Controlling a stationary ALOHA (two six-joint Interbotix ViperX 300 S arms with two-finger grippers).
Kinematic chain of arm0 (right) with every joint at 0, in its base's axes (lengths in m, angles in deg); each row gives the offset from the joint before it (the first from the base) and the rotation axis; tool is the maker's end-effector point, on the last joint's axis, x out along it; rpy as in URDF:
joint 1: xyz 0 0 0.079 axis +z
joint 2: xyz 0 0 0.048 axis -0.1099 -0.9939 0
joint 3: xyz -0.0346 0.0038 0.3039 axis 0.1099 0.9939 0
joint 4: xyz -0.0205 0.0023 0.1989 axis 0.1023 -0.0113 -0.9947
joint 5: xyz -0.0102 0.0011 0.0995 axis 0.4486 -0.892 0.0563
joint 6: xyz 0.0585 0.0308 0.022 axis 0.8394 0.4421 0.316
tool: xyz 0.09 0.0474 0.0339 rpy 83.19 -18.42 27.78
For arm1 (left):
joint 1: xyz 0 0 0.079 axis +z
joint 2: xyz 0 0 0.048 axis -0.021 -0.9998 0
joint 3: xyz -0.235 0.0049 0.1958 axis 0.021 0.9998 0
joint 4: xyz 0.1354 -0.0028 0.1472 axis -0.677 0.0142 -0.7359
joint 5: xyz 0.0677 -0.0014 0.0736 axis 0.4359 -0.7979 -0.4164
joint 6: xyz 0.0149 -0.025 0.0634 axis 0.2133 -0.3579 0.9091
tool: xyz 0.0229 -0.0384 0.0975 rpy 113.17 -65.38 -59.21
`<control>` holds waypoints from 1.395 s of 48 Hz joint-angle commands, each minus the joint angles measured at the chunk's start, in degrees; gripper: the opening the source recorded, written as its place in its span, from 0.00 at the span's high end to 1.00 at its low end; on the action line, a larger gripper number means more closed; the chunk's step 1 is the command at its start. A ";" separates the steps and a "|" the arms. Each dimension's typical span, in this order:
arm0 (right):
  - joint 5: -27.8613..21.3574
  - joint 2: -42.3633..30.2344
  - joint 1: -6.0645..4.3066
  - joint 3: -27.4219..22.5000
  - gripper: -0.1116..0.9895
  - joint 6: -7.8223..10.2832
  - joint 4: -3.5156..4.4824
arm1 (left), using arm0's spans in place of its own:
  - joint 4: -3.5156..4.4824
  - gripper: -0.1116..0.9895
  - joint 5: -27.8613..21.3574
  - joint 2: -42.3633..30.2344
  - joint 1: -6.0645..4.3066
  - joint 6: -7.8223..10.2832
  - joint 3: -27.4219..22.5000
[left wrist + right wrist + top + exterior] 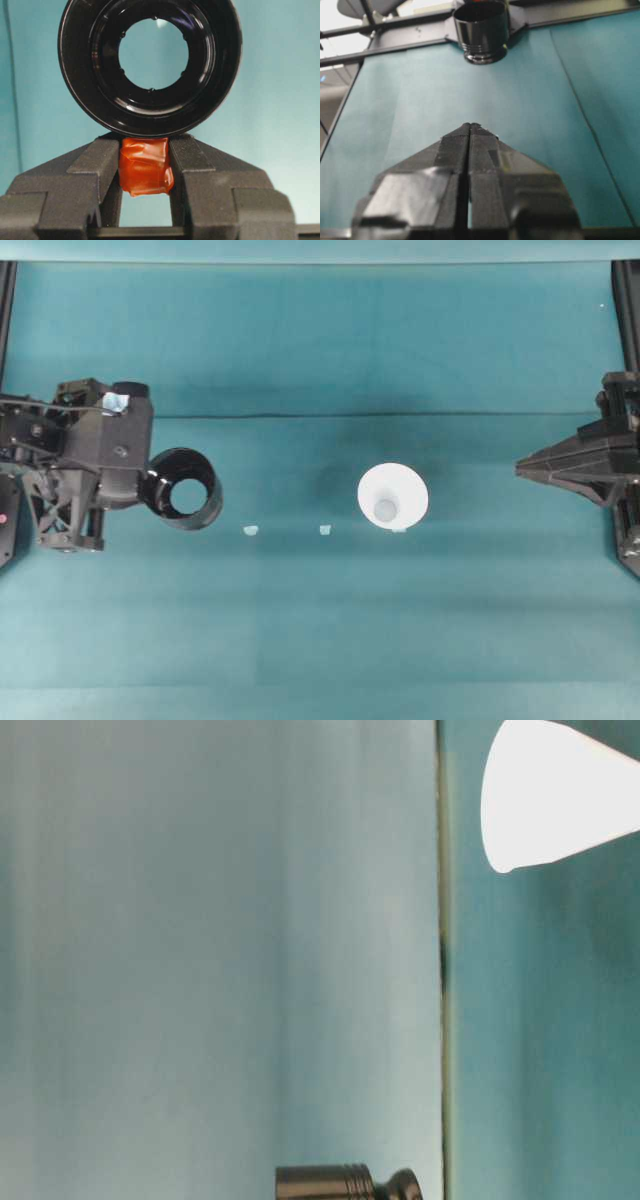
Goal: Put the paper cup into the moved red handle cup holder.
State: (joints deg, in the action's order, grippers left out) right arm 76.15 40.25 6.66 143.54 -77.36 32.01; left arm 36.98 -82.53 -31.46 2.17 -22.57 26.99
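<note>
No text, label, brand or number can be read in any view. The surfaces carry no legible signs.

The paper cup (393, 495) stands upright on the surface (320, 630). The red handle cup holder (186, 490) is held in the left gripper, well apart to its left. Two small scraps (251, 531) lie between them, just before the cup's line.
</note>
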 commanded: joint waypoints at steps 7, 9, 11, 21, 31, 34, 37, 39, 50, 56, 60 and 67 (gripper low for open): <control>0.26 -0.35 0.09 -0.70 1.00 0.44 -0.09 | -0.18 0.66 0.09 0.09 0.09 0.00 -2.55; 0.26 -0.35 0.09 -0.70 1.00 0.44 0.00 | -0.18 0.66 0.09 -0.18 0.00 0.00 -2.99; 0.35 -0.35 0.09 -0.70 1.00 0.44 -0.09 | -0.18 0.66 0.09 -0.44 0.09 0.00 -3.43; 0.26 -0.35 0.09 -0.70 1.00 0.53 0.00 | -0.18 0.66 3.52 -4.66 0.00 0.00 -8.00; 0.26 -0.35 0.18 -0.70 1.00 0.53 0.00 | -0.18 0.66 7.12 -15.29 0.00 0.18 -15.47; 0.26 -0.26 0.09 -0.70 1.00 0.53 0.00 | -0.18 0.66 7.03 -18.37 0.00 0.18 -17.58; 0.35 -0.18 0.18 -0.70 1.00 0.53 0.00 | -0.18 0.66 7.03 -21.01 0.09 0.18 -19.34; 0.26 -0.18 0.09 -0.70 1.00 0.44 -0.09 | -0.18 0.66 6.94 -22.24 0.00 0.18 -20.04; 0.26 0.00 0.09 -0.70 1.00 0.35 0.00 | -0.26 0.66 7.29 -26.81 0.09 0.26 -21.71; 0.26 0.00 0.18 -0.62 1.00 0.35 0.00 | -0.35 0.66 7.73 -29.18 0.18 0.26 -20.83; 0.26 0.00 0.09 -0.53 1.00 0.35 0.00 | -0.35 0.66 9.14 -30.32 0.09 0.26 -20.13; 0.35 0.00 0.09 -0.62 1.00 0.35 0.00 | -0.35 0.66 13.27 -32.08 0.18 0.18 -18.90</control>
State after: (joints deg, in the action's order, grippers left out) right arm 76.15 40.51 6.66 143.54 -77.27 32.01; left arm 36.81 -71.63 -63.37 2.26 -22.40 7.92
